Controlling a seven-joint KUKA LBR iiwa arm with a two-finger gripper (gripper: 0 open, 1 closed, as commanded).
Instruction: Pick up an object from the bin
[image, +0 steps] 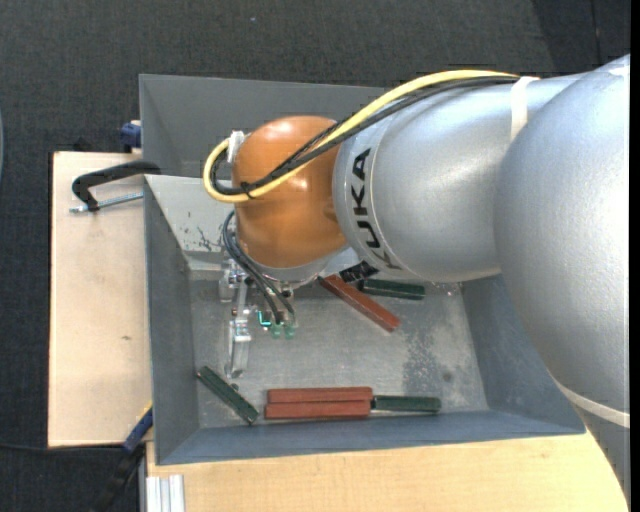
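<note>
Gripper (240, 335): bare metal, under the orange domed wrist cover, low over left-middle floor of the bin (165, 330), grey scuffed metal; open or closed, cannot tell.
Nearest below: dark green stick (227, 394), slim, matte, flat by front-left corner, long axis diagonal, upper left to lower right.
Along front wall: two red-brown bars side by side, flat, rectangular, lying left-right; second green stick (405, 404) at their right end.
</note>
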